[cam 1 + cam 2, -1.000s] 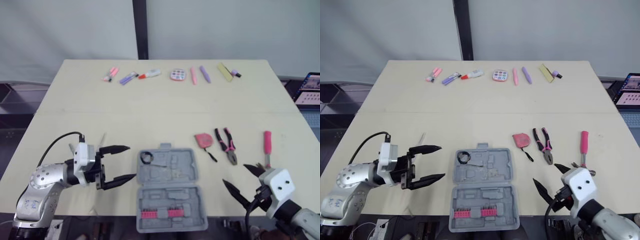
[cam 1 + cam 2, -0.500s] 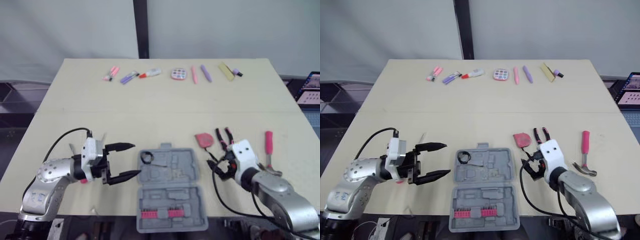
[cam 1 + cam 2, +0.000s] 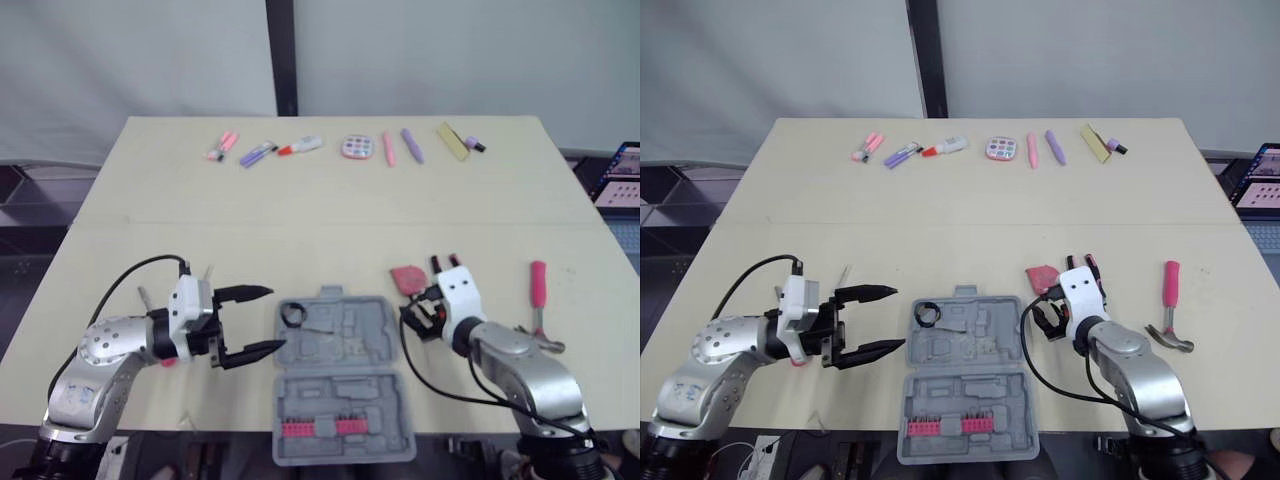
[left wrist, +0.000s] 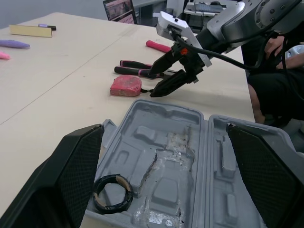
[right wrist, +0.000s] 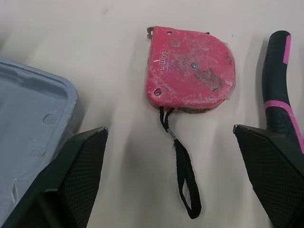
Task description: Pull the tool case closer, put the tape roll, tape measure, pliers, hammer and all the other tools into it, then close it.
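Grey moulded plastic tool case point(image 3: 340, 375): lies open at the near edge of the pale beige table point(image 3: 300, 220), between the two arms; same place as a second ago.
Right gripper point(image 4: 152, 86): no longer off the near right corner as a second ago; hovers low over the black strap point(image 5: 183, 185) of the flat pink tape measure point(image 5: 192, 73), black fingers spread wide and released, grasping nothing.
Left gripper point(image 3: 276, 318): sits slightly farther right than a second ago; fingers parted and empty, tips just beside the case's left edge, contact not clear.
Black ring of tape roll point(image 3: 292, 315): already in the far left pocket of the case.
Tape measure: unmoved on the table, just right of the case's far right corner, strap trailing toward the near side.
Black-and-pink-handled pliers point(image 4: 137, 69): just right of the tape measure, unmoved.
Pink-handled hammer point(image 3: 537, 285): farther right, well apart from the case.
Meaning for the task: reach for the tape measure judged under way; yet to do: closing on its body, lifting, dropping into the case, then pliers, hammer, lid.
Risk: likely a dangling body if closed on the strap alone; safer a little farther out, over the body.
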Robot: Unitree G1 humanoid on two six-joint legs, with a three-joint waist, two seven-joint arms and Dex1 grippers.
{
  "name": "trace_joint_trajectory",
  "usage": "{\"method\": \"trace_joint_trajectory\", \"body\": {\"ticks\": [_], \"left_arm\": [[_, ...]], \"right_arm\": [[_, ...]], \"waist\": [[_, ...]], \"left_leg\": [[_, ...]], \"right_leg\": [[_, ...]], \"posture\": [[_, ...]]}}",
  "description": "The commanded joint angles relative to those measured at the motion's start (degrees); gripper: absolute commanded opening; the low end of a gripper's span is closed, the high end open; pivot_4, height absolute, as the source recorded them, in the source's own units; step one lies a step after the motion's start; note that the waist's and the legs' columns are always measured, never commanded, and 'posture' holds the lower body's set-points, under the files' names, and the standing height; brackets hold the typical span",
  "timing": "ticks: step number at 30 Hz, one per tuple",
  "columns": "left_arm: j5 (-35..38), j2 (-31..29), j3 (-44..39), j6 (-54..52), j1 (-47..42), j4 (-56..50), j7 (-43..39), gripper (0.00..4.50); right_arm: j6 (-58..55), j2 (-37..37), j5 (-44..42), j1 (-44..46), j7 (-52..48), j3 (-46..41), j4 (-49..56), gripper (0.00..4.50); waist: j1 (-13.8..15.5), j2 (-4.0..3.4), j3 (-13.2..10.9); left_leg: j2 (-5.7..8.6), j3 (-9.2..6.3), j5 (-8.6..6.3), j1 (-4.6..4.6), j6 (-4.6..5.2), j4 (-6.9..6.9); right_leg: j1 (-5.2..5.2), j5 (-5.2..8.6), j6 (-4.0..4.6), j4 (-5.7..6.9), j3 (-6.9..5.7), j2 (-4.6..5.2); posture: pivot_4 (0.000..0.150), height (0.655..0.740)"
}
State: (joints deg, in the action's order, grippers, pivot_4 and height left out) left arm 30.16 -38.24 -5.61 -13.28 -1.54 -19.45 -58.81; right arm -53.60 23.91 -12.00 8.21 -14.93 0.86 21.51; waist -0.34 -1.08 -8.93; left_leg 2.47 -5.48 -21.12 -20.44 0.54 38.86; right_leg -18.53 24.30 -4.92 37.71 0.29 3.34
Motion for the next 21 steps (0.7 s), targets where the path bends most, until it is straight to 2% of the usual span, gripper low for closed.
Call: {"method": "trace_joint_trajectory", "body": {"ticks": [1, 17, 20, 21], "left_arm": [[0.18, -0.75, -0.73, -0.15, 0.18, -1.93, 0.37, 4.43], [0.10, -1.23, -0.98, -0.82, 0.91, -2.88, 0.99, 4.43], [0.06, -1.21, -0.94, -0.77, 1.05, -2.93, 1.01, 4.50], [0.05, -1.22, -0.94, -0.75, 1.09, -2.92, 1.00, 4.50]], "right_arm": [[1.66, -0.74, 1.38, 0.74, 1.08, 0.15, -0.92, 4.50], [3.12, -3.83, 3.44, 2.42, 1.47, 0.82, -5.46, 4.50], [3.06, -3.75, 3.51, 2.38, 1.41, 0.71, -5.61, 3.68], [2.97, -3.74, 3.52, 2.34, 1.40, 0.68, -5.57, 3.17]], "waist": [[-0.01, 0.00, 0.00], [-0.16, -0.01, 0.00], [-0.24, -0.01, 0.00], [-0.29, -0.01, 0.00]], "left_leg": [[0.00, 0.00, 0.00, 0.00, 0.00, 0.00], [-0.01, 0.00, 0.02, 0.00, -0.03, -0.02], [-0.01, 0.00, 0.02, 0.00, -0.03, -0.02], [-0.01, 0.00, 0.02, 0.00, -0.03, -0.03]], "right_leg": [[0.00, 0.00, 0.00, 0.00, 0.00, 0.00], [-0.01, 0.00, 0.00, 0.00, -0.01, 0.00], [-0.01, 0.00, 0.00, 0.00, 0.00, 0.00], [-0.02, 0.00, 0.00, 0.00, 0.00, 0.00]], "posture": [[0.150, 0.7336], [0.150, 0.7336], [0.150, 0.7336], [0.150, 0.7336]]}}
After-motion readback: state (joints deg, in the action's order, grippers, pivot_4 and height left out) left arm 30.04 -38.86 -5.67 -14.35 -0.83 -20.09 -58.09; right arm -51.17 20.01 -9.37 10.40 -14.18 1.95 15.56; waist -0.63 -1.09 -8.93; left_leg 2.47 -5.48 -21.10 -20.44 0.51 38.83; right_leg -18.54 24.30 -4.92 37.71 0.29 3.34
